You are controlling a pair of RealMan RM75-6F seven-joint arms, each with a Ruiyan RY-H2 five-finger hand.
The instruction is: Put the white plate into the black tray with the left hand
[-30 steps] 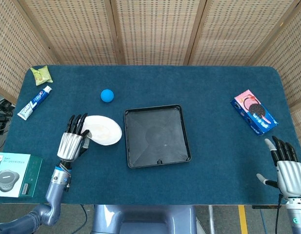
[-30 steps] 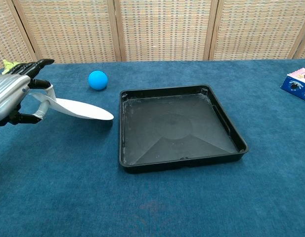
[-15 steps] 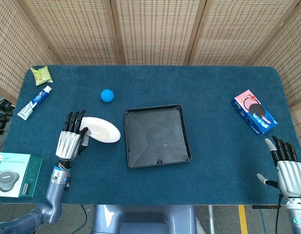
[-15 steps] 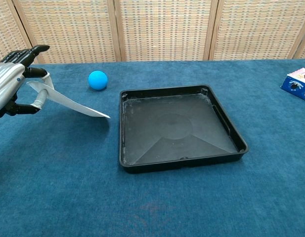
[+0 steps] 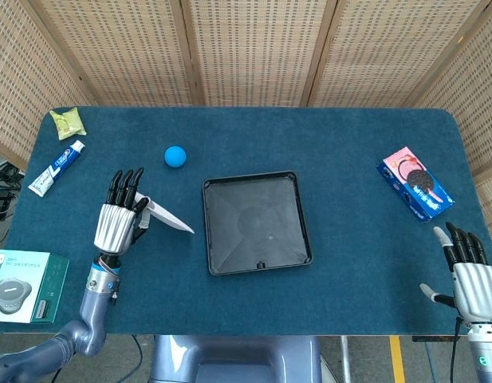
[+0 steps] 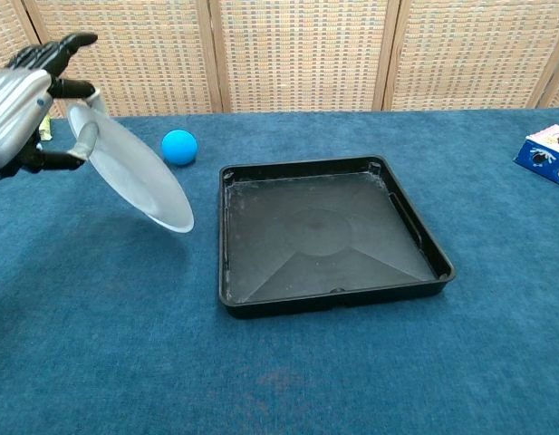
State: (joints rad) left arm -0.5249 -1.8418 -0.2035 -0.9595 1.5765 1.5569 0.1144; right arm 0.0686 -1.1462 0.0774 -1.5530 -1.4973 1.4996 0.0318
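Observation:
My left hand [image 5: 118, 223] [image 6: 25, 104] pinches the rim of the white plate [image 6: 134, 177] [image 5: 167, 215] and holds it in the air, left of the black tray [image 5: 256, 222] [image 6: 329, 236]. The plate tilts steeply, its free edge hanging down toward the tray; from the head view it shows nearly edge-on. The tray lies flat mid-table with nothing in it. My right hand [image 5: 469, 271] stays at the table's front right corner, fingers apart, holding nothing.
A blue ball [image 5: 175, 155] [image 6: 179, 146] lies behind the plate. A toothpaste tube [image 5: 57, 167] and a green packet [image 5: 68, 122] sit at the far left, a boxed device [image 5: 22, 286] at the front left, a cookie box [image 5: 416, 183] at the right.
My left hand has risen with the plate, lifting it off the table. The plate has tipped from nearly flat to steeply tilted. The right hand has not moved.

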